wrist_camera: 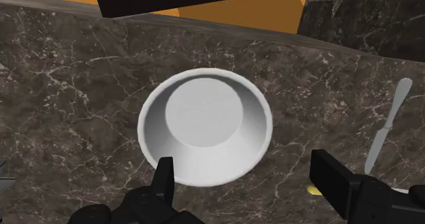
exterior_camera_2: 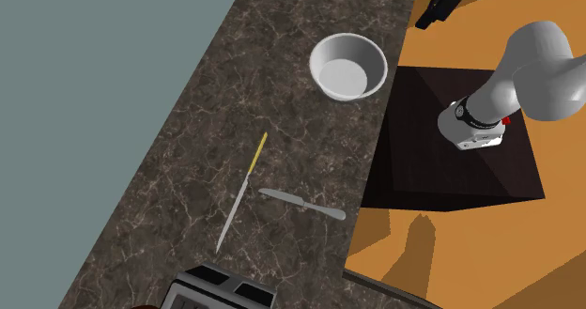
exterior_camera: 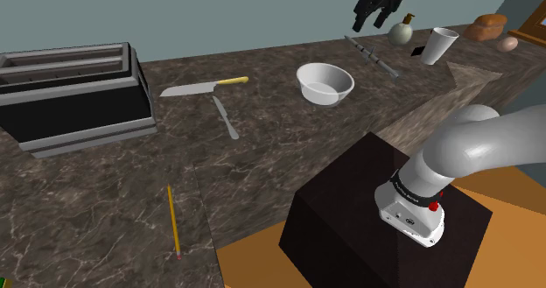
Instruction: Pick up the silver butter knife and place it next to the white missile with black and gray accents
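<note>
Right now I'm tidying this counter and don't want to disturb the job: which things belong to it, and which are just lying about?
For the job: silver butter knife; slim grey missile; gripper, open.

Lying about: white bowl; yellow-handled knife; toaster; pencil; white cup; round bottle; bread loaf.

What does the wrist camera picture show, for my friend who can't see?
The open black gripper hangs above a white bowl on a dark marbled counter. A silver butter knife lies beside the bowl, not touching it.
</note>
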